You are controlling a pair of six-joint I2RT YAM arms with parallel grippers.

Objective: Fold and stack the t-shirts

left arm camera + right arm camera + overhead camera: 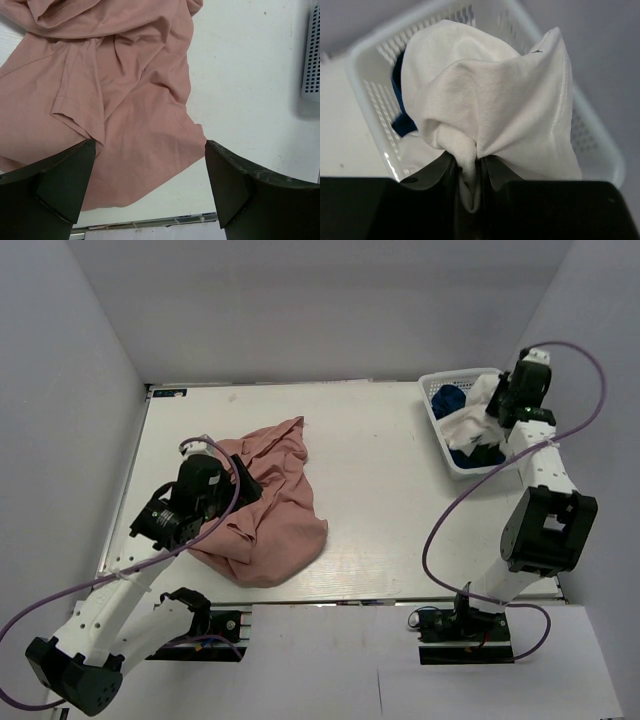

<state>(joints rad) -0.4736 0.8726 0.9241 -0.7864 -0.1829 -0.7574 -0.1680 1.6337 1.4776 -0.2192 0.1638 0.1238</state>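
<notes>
Plain dusty-pink t-shirt [280, 510], plain white t-shirt [490, 100], royal-blue t-shirt [447, 398], dark-green t-shirt, white mesh basket [375, 90], white table [380, 500].

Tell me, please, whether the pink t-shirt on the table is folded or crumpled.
Crumpled: the pink t-shirt lies in a bunched, wrinkled heap on the table, with no neat folds. The open left pincer points at its edge.

At least four t-shirts: pink [280, 520], blue [447, 398], white [470, 425], dark green; one basket [434, 420]; two grippers (left [150, 145], right [470, 170]).
</notes>
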